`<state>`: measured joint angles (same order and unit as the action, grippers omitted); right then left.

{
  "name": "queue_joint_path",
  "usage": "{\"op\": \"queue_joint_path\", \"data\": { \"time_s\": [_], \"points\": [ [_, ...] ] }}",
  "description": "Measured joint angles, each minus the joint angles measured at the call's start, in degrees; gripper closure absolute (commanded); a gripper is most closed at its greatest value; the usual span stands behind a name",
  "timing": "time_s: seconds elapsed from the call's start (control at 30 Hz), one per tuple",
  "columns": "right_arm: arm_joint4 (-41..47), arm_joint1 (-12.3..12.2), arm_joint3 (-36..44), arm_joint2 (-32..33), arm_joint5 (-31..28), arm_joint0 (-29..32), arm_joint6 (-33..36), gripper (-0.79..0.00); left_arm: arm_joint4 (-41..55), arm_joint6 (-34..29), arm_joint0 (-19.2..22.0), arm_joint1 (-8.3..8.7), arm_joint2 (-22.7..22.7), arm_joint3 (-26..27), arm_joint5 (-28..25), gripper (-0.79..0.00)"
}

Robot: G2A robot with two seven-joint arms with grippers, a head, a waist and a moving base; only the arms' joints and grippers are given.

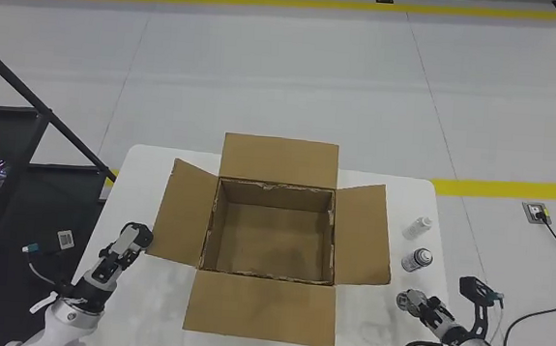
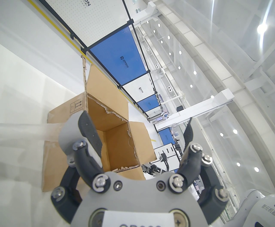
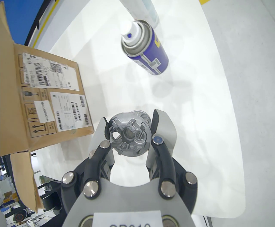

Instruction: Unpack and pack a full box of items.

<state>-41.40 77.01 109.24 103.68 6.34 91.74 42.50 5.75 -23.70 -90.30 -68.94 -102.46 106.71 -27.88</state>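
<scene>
Box [image 1: 264, 308] flaps open; right gripper [image 3: 131, 123] clamps metal hub [image 3: 129, 136] near spray can [image 3: 148, 53]; left gripper [image 2: 137, 124] spread beside box.

The left gripper [image 2: 138, 123] sits in the foreground of the frame, jaws spread wide with nothing between them. Beyond it, mid-frame, the cardboard box [image 2: 120, 139] stands open on the white tabletop [image 2: 23, 94], its flaps folded outward.
</scene>
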Motion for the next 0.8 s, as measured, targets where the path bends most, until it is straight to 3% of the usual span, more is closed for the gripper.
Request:
{"op": "queue_joint_path", "data": {
  "time_s": [0.17, 0.3, 0.33, 0.37, 0.67, 0.8],
  "points": [
    [-2.33, -0.45, -3.73, -1.21, 1.02, -2.39, 2.10, -0.148, 0.00, 0.00, 0.00, 0.00, 0.00, 0.00, 0.00, -0.785],
    [-3.90, -0.75, -5.29, -2.29, 1.84, -4.03, 3.03, -0.357, 0.00, 0.00, 0.00, 0.00, 0.00, 0.00, 0.00, -0.785],
    [-4.02, -0.79, -5.35, -2.49, 2.06, -4.22, 3.07, -0.462, 0.00, 0.00, 0.00, 0.00, 0.00, 0.00, 0.00, -0.785],
    [-4.08, -0.83, -5.36, -2.63, 2.22, -4.36, 3.10, -0.782, 0.00, 0.00, 0.00, 0.00, 0.00, 0.00, 0.00, -0.785],
    [-3.66, -1.41, -2.90, -2.23, 2.27, -4.34, 4.08, -0.785, 0.00, 0.00, 0.00, 0.00, 0.00, 0.00, 0.00, -0.785],
    [-2.22, -1.68, 2.94, -0.67, 1.46, -3.64, 3.26, -0.785, 0.00, 0.00, 0.00, 0.00, 0.00, 0.00, 0.00, -0.785]
  ]
}}
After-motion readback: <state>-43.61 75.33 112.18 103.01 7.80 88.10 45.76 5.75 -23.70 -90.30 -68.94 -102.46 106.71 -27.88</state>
